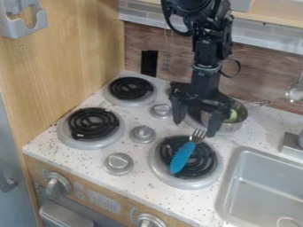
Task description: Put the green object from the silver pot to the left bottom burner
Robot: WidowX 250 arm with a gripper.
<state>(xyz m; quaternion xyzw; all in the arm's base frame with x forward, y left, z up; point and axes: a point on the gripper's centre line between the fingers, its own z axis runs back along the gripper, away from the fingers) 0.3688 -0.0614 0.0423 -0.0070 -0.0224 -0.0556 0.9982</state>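
Left of centre, the left bottom burner (pixel 95 129) – a black, ridged coil in a round metal pan – sits on the speckled white worktop (pixel 83 161). A blue-handled metal fork (pixel 182 157) slants across another coil (pixel 205 162), lower middle. Above, the angular black end effector (pixel 196 128) hangs released – beside it, the round silver pot (pixel 230 128) holds the green object (pixel 232 116).

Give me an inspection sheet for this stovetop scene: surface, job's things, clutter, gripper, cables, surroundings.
Surface: speckled white stovetop with black coil burners and knobs.
Job's things: green object in the silver pot at back right; left bottom burner at front left.
Clutter: blue-handled fork lying across the front right burner.
Gripper: open, partly hiding the pot.
Cables: black loops beside the arm.
Surroundings: sink at right, wood-look back wall.
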